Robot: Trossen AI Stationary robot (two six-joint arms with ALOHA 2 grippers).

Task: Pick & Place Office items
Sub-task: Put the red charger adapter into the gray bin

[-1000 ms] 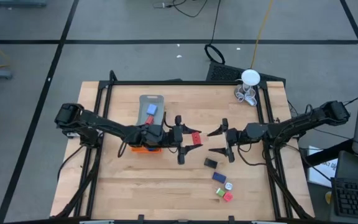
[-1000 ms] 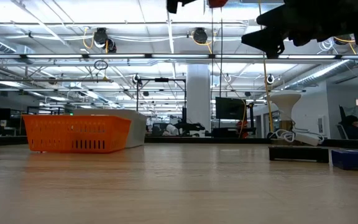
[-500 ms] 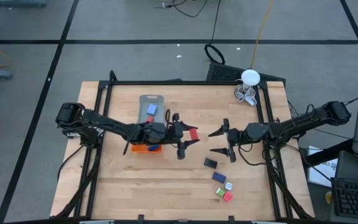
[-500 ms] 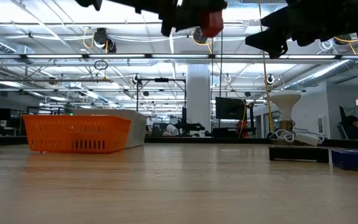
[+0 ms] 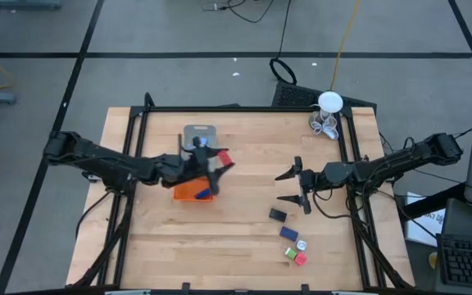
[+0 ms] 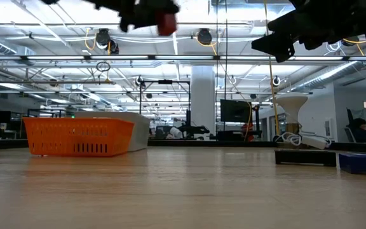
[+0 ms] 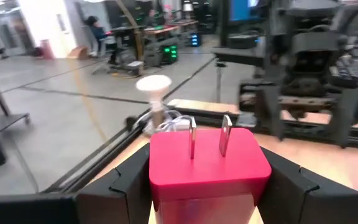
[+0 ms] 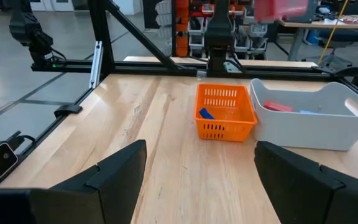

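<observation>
Left gripper (image 5: 217, 166) raised above the table, just right of the grey tray (image 5: 199, 135), clamped on a red plug block (image 7: 207, 163), prongs pointing away from the wrist. Right gripper (image 5: 293, 186) hanging mid-table to the right, fingers spread wide, nothing between them. On the wood (image 5: 220, 238) near the right gripper: a black block (image 5: 278, 215), a blue block (image 5: 289, 233), then white, green and red pieces (image 5: 297, 252) bunched together. One blue piece (image 8: 206, 114) inside the orange tray.
</observation>
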